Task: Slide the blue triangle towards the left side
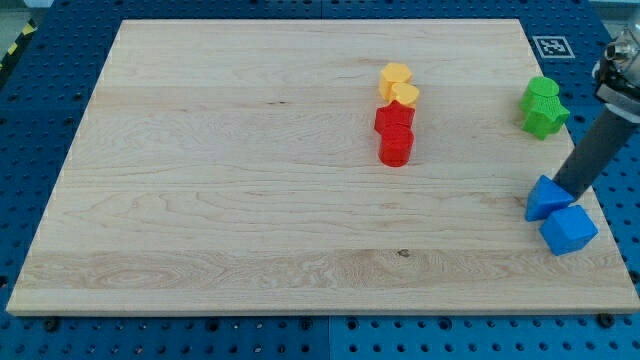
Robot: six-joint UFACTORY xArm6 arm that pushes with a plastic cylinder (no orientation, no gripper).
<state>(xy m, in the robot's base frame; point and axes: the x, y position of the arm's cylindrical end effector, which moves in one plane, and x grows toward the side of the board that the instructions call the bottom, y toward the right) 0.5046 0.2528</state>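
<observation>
The blue triangle (pixel 547 197) lies near the right edge of the wooden board (pixel 250 190), low in the view. A blue cube-like block (pixel 569 230) touches it just below and to the right. My tip (pixel 564 188) rests against the triangle's upper right side; the dark rod slants up to the view's right edge.
A green block (pixel 543 106) lies at the upper right. Near the board's middle top, a yellow heart-like block (pixel 397 79) and another yellow block (pixel 405 95) sit above a red block (pixel 394 118) and a red cylinder-like block (pixel 396 147). A marker tag (pixel 549 46) sits off the board.
</observation>
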